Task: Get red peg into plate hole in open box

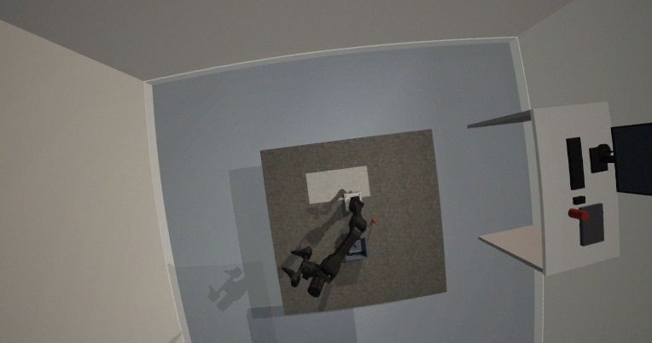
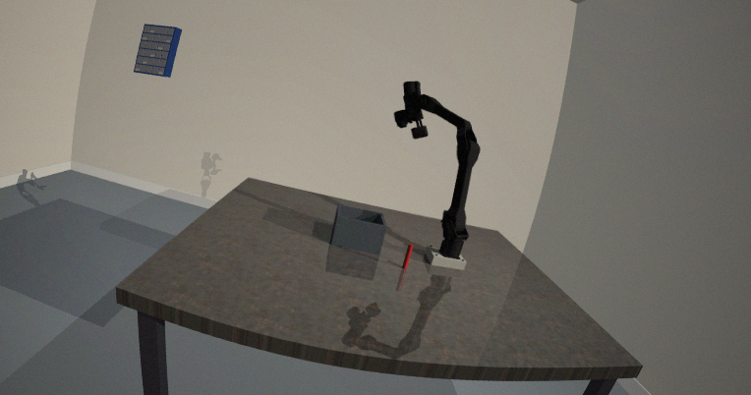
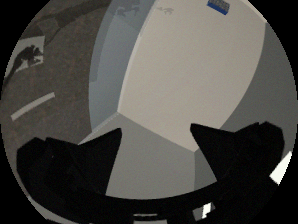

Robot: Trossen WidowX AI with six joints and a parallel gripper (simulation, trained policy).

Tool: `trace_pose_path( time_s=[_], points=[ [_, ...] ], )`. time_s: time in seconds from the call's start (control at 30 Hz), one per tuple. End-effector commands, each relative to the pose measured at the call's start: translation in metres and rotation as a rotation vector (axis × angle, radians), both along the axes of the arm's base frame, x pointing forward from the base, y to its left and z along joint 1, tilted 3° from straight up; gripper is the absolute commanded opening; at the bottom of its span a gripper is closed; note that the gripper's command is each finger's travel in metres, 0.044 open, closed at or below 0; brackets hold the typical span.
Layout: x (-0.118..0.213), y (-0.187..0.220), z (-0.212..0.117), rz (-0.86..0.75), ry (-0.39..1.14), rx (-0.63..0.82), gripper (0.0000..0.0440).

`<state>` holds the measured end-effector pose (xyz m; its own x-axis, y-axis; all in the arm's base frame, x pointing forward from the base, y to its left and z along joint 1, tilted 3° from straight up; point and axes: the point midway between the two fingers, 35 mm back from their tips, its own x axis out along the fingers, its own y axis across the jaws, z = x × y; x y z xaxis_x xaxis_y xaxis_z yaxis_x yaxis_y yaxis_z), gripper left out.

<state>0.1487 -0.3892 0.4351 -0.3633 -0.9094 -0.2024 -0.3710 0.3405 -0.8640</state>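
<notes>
The red peg [image 1: 374, 221] [image 2: 407, 255] stands upright on the table, between the box and the arm's base. The open grey-blue box [image 1: 356, 258] [image 2: 357, 235] stands on the table beside the peg. In the top view part of the pale plate at its bottom shows, and the arm covers part of the box. My gripper [image 1: 287, 259] [image 2: 410, 124] [image 3: 157, 129] is open and empty, high above the table and off to the side of both box and peg. The wrist view shows walls and floor between the wide-apart fingers; neither peg nor box shows there.
The brown table [image 1: 401, 181] [image 2: 262, 287] carries the arm's white base [image 2: 446, 262]. A bright light patch and the arm's shadow lie on the table top. A separate white desk [image 1: 556, 167] with a red cylinder [image 1: 578, 213] and a monitor stands away at the right.
</notes>
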Motion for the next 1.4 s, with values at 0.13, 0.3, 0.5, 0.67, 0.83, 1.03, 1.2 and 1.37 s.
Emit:
trace_pose_path(
  time_s=[0.13, 0.3, 0.5, 0.67, 0.83, 1.03, 1.2, 1.37],
  points=[
    [0.060, 0.036, -0.034, 0.154, -0.200, 0.046, 0.0440],
    [0.094, 0.068, -0.055, 0.235, -0.341, 0.094, 0.0440],
    [0.127, 0.114, -0.079, 0.306, -0.513, 0.176, 0.0440],
    [0.147, 0.156, -0.101, 0.338, -0.653, 0.265, 0.0440],
    [0.159, 0.202, -0.123, 0.339, -0.785, 0.370, 0.0440],
    [0.162, 0.259, -0.151, 0.293, -0.924, 0.512, 0.0440],
    [0.153, 0.305, -0.176, 0.209, -1.015, 0.631, 0.0440],
    [0.137, 0.347, -0.201, 0.087, -1.077, 0.736, 0.0440]
  ],
)
